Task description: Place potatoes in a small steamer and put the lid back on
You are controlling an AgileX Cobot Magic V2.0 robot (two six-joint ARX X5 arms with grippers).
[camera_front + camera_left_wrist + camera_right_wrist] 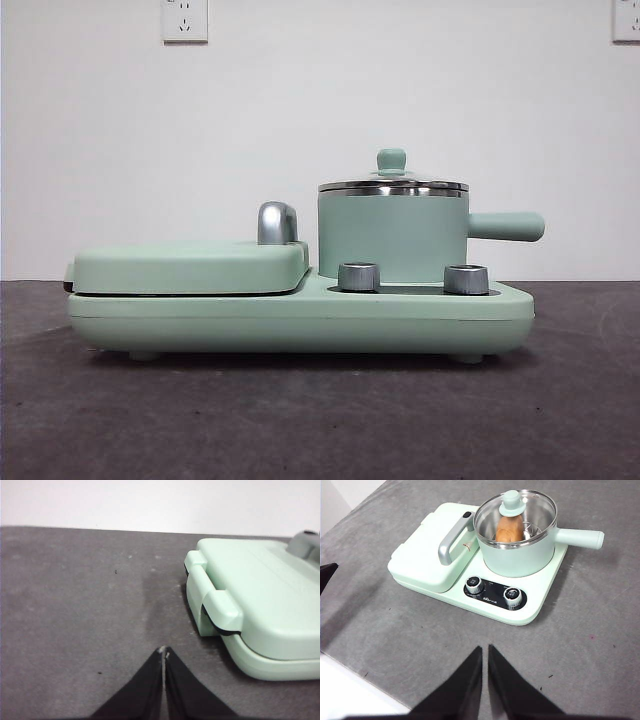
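Note:
The small steamer stands on the right half of the mint-green cooker base, its stubby handle pointing right in the front view. The glass lid rests on its rim, green knob up. Through the glass, the right wrist view shows the orange-brown potato lying inside the pot. My right gripper is shut and hangs well back from the cooker, above the grey mat. Shut too, my left gripper hovers over bare mat beside the grill end of the cooker. Neither holds anything.
The flat green grill plate with a steel handle takes the cooker's left half. Two steel dials sit on the front. The mat's near edge borders a white surface. A black tip shows at one side.

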